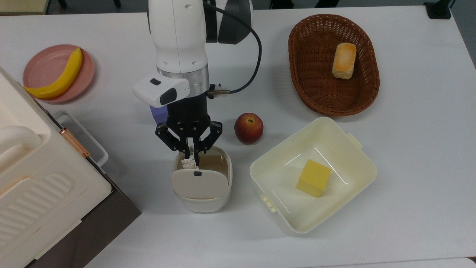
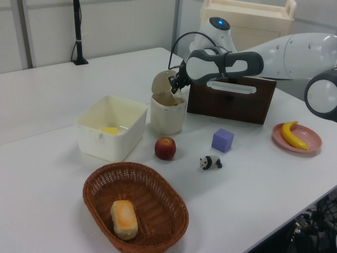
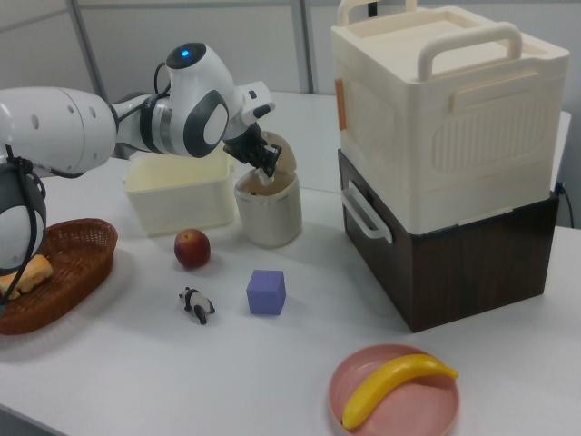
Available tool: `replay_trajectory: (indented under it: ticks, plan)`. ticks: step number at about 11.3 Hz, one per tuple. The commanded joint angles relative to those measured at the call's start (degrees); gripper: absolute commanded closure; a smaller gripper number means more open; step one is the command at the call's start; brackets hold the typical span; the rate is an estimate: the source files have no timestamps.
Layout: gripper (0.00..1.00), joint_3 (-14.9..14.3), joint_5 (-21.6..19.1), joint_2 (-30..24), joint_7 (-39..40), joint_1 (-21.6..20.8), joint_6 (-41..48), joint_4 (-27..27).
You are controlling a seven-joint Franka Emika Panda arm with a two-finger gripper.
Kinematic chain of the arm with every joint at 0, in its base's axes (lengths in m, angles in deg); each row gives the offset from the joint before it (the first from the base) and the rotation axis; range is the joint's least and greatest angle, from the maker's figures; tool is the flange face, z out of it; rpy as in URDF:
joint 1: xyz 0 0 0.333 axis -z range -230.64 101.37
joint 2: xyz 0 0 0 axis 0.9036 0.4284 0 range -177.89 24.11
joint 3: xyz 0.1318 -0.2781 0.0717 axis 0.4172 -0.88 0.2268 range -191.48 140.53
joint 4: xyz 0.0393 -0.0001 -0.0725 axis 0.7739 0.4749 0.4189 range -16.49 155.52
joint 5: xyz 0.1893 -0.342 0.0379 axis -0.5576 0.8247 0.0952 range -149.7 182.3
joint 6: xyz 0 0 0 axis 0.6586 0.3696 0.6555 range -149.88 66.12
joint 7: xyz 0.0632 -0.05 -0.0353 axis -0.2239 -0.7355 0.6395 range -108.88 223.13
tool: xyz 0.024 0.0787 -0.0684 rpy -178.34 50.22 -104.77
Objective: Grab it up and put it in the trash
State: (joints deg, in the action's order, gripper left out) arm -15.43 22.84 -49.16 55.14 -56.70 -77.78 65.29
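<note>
While the gripper [image 1: 191,155] pinches it, the crumpled paper wad [image 1: 189,163] hangs just over the swing-lid trash bin [image 1: 202,201], whose flap is tipped open. Beside it, the wide cream tub [image 1: 353,152] holds a yellow block [image 1: 314,178]; the wicker basket [image 1: 301,78] holds bread [image 1: 344,60].
</note>
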Motion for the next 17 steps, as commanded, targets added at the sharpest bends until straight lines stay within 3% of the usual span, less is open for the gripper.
replay_trajectory:
  ticks: [1, 5, 7, 10, 12, 14, 16, 17]
  plan:
    - [0.39, -1.34, 0.93, 0.57, 0.49, -1.35, -0.71, -0.7]
    - [0.0, -1.34, 2.34, 0.39, 0.49, -1.26, -0.63, -0.61]
    - [0.0, -1.26, 2.25, -0.74, 0.4, -0.91, -0.1, -0.26]
    - [0.0, -0.82, 1.38, -11.09, 0.23, -0.73, 4.88, 8.77]
    - [0.0, -0.64, 1.02, -15.93, -0.73, -0.82, 19.51, 8.7]
    - [0.0, -0.82, -1.95, -21.2, -2.58, -1.26, 30.0, 8.88]
    - [0.0, -1.95, -2.76, -25.17, -5.03, -2.22, 36.96, 8.97]
    - [0.0, -5.53, -3.63, -26.4, -6.79, -5.97, 38.38, 9.23]
